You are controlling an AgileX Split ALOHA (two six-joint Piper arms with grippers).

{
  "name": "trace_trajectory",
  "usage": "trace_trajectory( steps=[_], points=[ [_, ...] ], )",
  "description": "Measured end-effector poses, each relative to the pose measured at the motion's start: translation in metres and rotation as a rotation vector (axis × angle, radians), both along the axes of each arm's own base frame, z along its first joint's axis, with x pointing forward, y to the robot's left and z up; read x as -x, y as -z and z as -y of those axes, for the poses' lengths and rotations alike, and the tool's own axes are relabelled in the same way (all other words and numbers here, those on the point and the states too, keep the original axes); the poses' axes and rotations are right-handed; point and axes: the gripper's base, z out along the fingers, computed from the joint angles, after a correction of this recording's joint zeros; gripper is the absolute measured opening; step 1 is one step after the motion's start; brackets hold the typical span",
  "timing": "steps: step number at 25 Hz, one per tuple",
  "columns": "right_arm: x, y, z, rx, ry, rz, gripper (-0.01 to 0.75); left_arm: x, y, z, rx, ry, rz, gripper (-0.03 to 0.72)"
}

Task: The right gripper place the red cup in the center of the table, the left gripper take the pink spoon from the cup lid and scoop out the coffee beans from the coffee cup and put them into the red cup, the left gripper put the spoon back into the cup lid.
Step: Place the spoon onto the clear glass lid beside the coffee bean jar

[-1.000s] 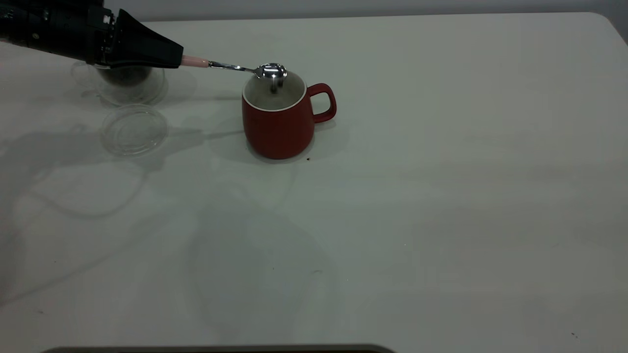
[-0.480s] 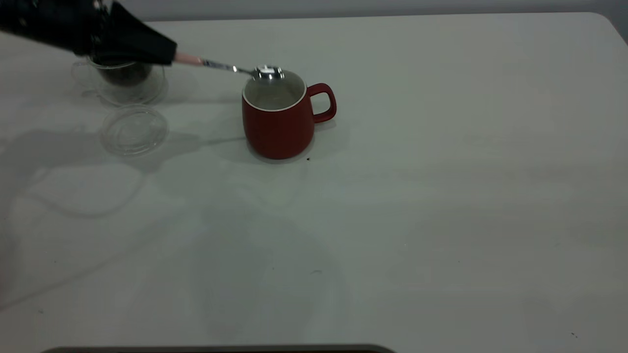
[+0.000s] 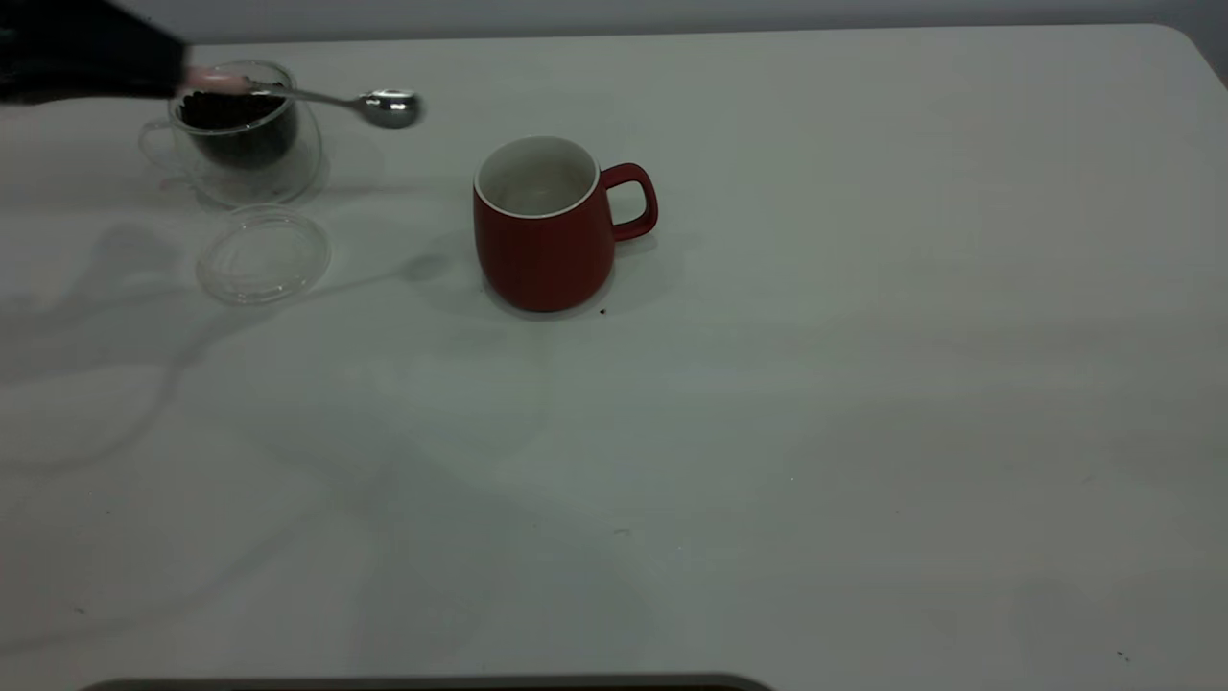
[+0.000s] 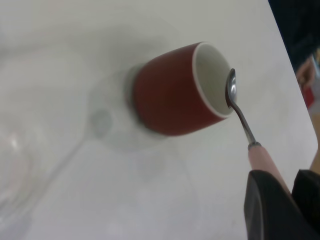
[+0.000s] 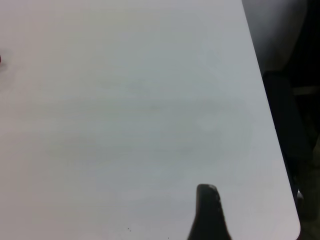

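Note:
The red cup (image 3: 543, 240) stands upright near the table's (image 3: 863, 384) middle, handle to the right; what shows of its inside is white. At the far left my left gripper (image 3: 163, 72) is shut on the pink spoon (image 3: 389, 107) by its pink handle. The spoon's empty metal bowl hangs in the air between the red cup and the coffee cup (image 3: 242, 144), which holds dark coffee beans (image 3: 235, 115). The empty cup lid (image 3: 264, 255) lies in front of the coffee cup. In the left wrist view, the left gripper (image 4: 280, 186) holds the spoon (image 4: 231, 90) in line with the red cup's (image 4: 170, 97) rim.
My right gripper (image 5: 207, 212) is parked over bare table near a rounded corner (image 5: 290, 220), outside the exterior view. A dark speck (image 3: 602, 311) lies by the red cup's base. Open white tabletop stretches to the right and front.
My left gripper has pulled back to the left with the spoon. The spoon's bowl has left the red cup's mouth and now hangs nearer the coffee cup.

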Motion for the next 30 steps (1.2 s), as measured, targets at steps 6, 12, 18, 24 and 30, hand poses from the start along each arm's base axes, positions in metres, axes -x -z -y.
trace_trajectory(
  steps=[6, 12, 18, 24, 30],
  points=[
    [0.0, 0.0, 0.0, 0.0, 0.0, 0.0, 0.588, 0.04, 0.019, -0.046, 0.038, -0.198, -0.059, 0.126],
    [0.0, 0.0, 0.0, 0.0, 0.0, 0.0, 0.588, 0.065, 0.033, -0.08, 0.041, -0.378, -0.108, 0.126],
    [0.0, 0.0, 0.0, 0.0, 0.0, 0.0, 0.588, 0.066, 0.056, -0.09, 0.055, -0.437, -0.168, 0.126],
    [0.0, 0.0, 0.0, 0.0, 0.0, 0.0, 0.588, 0.057, 0.08, -0.096, 0.077, -0.437, -0.193, 0.126],
    [0.0, 0.0, 0.0, 0.0, 0.0, 0.0, 0.588, 0.042, 0.094, -0.089, 0.069, -0.392, -0.187, 0.126]
  ],
)
